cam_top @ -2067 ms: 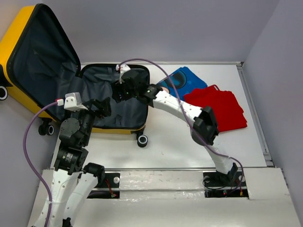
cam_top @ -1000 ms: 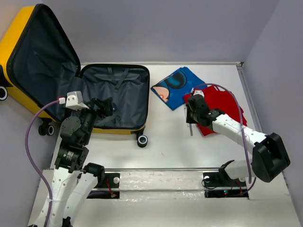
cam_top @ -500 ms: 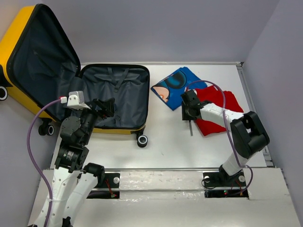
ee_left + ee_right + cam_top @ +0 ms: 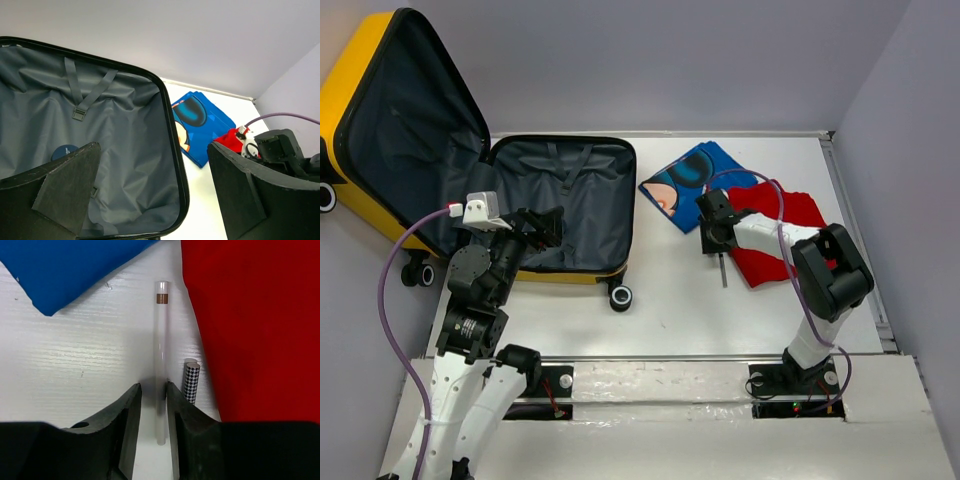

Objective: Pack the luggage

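The yellow luggage (image 4: 570, 200) lies open at the left, its dark grey lining bare and its lid (image 4: 410, 120) propped up. My left gripper (image 4: 545, 228) hovers over the left part of the luggage's base, and the gripper (image 4: 153, 147) is wide open with nothing in it. My right gripper (image 4: 712, 235) is down at the table between a blue printed garment (image 4: 695, 180) and a red garment (image 4: 785, 235). In the right wrist view the gripper (image 4: 153, 387) stands narrowly open astride a clear tube (image 4: 161, 340) lying on the table; a slight gap shows on the left side.
A short houndstooth-patterned stick (image 4: 191, 382) lies just right of the clear tube, against the red garment (image 4: 255, 325). The blue garment (image 4: 70, 265) is to the upper left. A small dark blue round item (image 4: 65, 150) rests in the luggage lining. Walls close off the back and right.
My right gripper left the luggage, swung out to the red garment, then slid left to its edge and came down over the clear tube. The left arm has held still.
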